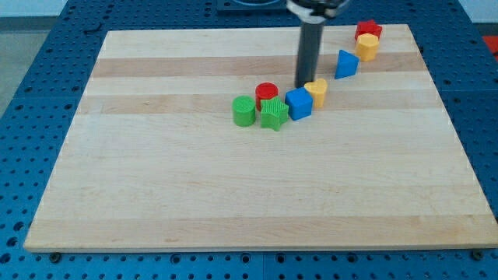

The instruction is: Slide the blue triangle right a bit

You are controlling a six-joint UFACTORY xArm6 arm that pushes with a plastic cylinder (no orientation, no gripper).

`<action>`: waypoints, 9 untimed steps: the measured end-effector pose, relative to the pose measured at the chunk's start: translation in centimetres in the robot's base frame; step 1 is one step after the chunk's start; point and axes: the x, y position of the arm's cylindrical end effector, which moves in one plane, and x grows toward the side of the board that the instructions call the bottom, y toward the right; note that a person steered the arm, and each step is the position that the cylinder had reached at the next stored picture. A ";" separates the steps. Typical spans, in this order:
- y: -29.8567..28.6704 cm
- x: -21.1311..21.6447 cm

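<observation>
- One big wooden worktop fills most of the view. It sits on a blue base full of little holes.
- One dark rod comes down from the view's top. It is my end effector. It has no jaws, so it cannot open or close, and it holds nothing.
- My tip rests on the worktop just behind the blue cube and the yellow block in the middle group. I cannot tell if it touches them.
- I count eight blocks in all: two blue, two red, two yellow, two green.
- The blue ones: one blue triangle stands by itself, to the view's right of my rod, apart from my tip. One blue cube is in the middle group.
- The green ones: one green cylinder and one green star, side by side.
- The red ones: one red cylinder behind the green star, and one red block near the top right corner.
- The yellow ones: one yellow block touches the blue cube, and one yellow block sits just in front of the red block.
</observation>
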 end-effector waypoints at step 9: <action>9.5 -3.8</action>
